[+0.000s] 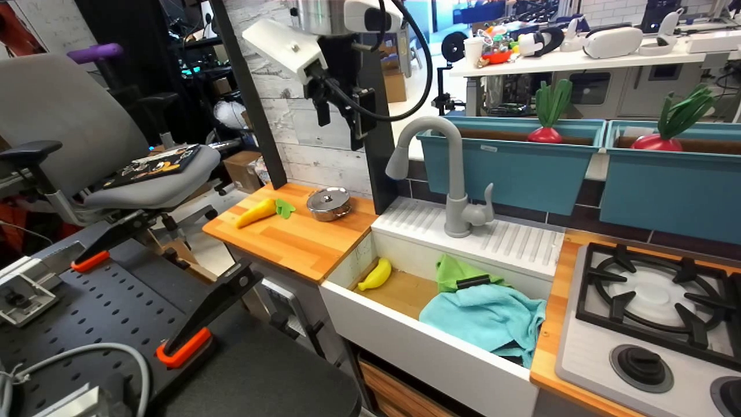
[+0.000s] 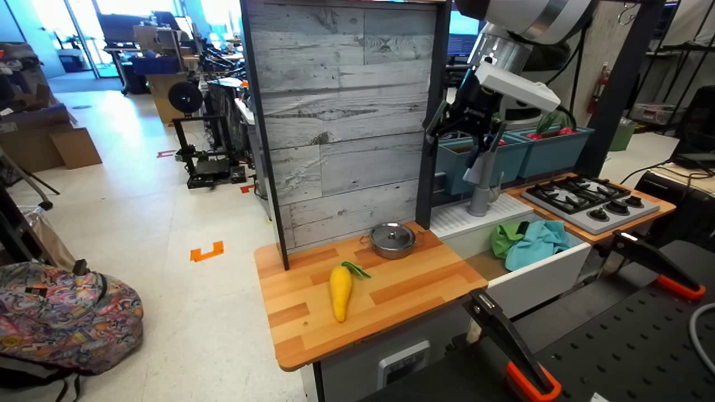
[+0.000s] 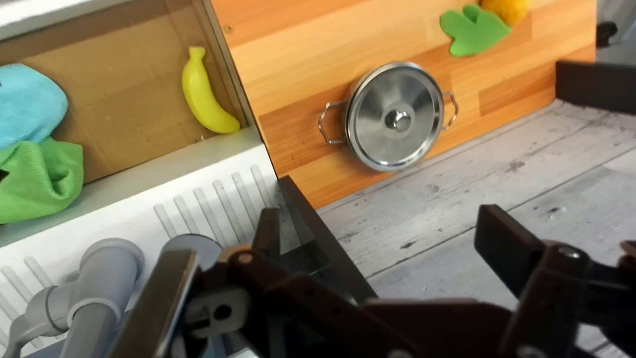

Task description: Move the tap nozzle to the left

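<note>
Gripper (image 3: 380, 231) left of the grey tap (image 1: 456, 168), fingers (image 3: 507, 243) spread and apart from it.
The tap stands on the white ledge (image 1: 399, 215) at the far side of the sink (image 1: 428, 359), its downturned end to the left. The sink holds a banana (image 1: 377, 275) at left, a green cloth (image 1: 454, 273) and a blue cloth (image 1: 483, 318) at right. Radishes (image 1: 548, 119) sit in the left planter (image 1: 509, 179) and right planter (image 1: 671, 191), the latter cut off in an exterior view. A label (image 1: 488, 148) on the left planter is too small to read. A lid (image 1: 324, 200) hides the inside of the pot (image 1: 333, 216).
</note>
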Robot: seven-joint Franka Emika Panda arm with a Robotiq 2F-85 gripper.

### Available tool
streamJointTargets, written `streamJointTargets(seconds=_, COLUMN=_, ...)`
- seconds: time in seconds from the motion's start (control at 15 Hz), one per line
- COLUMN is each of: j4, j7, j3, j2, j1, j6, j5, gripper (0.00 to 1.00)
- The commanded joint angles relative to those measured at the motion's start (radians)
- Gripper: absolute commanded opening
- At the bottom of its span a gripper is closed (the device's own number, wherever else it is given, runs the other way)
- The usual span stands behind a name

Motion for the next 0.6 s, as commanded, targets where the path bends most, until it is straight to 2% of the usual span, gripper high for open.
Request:
streamJointTargets(seconds=0.0, j4=-0.247, j7=-0.067, j3=-0.024, j2=-0.210, j1=0.031, j6=0.023, j5=-0.082, gripper=1.00)
streamJointTargets(seconds=0.2, j4=-0.370, j7=-0.107, j3=-0.028, j2=-0.327, j1=0.053, j6=0.033, j5=-0.148, gripper=1.00)
streamJointTargets(seconds=0.27, j4=-0.258, j7=-0.083, j3=-0.025, j2=-0.222, j1=0.042, j6=-0.003, j5=-0.109, gripper=1.00)
streamJointTargets(seconds=0.53, j4=-0.346, j7=-0.097, j3=-0.033, j2=-0.314, j1=0.064, j6=-0.002, j5=-0.119, gripper=1.00)
